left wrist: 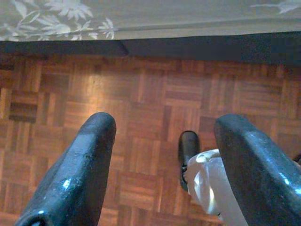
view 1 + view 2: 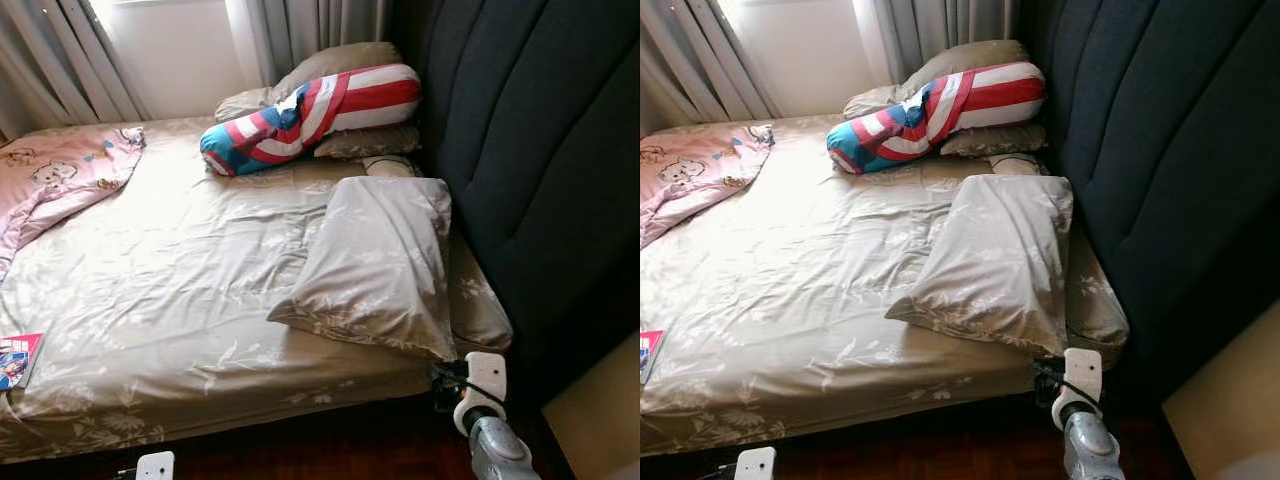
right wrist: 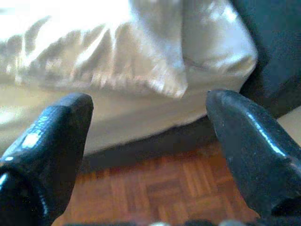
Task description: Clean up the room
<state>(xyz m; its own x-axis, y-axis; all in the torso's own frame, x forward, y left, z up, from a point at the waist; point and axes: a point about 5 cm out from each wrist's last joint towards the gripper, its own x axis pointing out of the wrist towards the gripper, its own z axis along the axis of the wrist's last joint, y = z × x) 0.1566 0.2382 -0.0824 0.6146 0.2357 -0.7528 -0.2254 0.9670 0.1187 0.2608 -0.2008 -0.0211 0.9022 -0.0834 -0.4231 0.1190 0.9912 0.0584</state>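
1. Beige floral sheet covers the bed (image 2: 180,300); it is rumpled across the middle.
2. Matching beige pillow (image 2: 375,265) lies tilted near the dark padded headboard (image 2: 540,150), one corner overhanging the bed's near edge.
3. Red, white and blue striped bolster (image 2: 310,115) rests at the far end on top of two more beige pillows (image 2: 330,62), below the curtains (image 2: 60,60).
4. Pink cartoon-print blanket (image 2: 60,175) is bunched at the far left corner.
5. Magazine (image 2: 18,358), possibly a comic, sits at the left near edge.
6. Left tool (image 1: 164,160): fingers spread, holding nothing, above parquet floor (image 1: 141,94) beside the bed base; a small dark item and white plastic, indistinct, lie below.
7. Right tool (image 3: 150,141): fingers spread, empty, low by the overhanging pillow corner.
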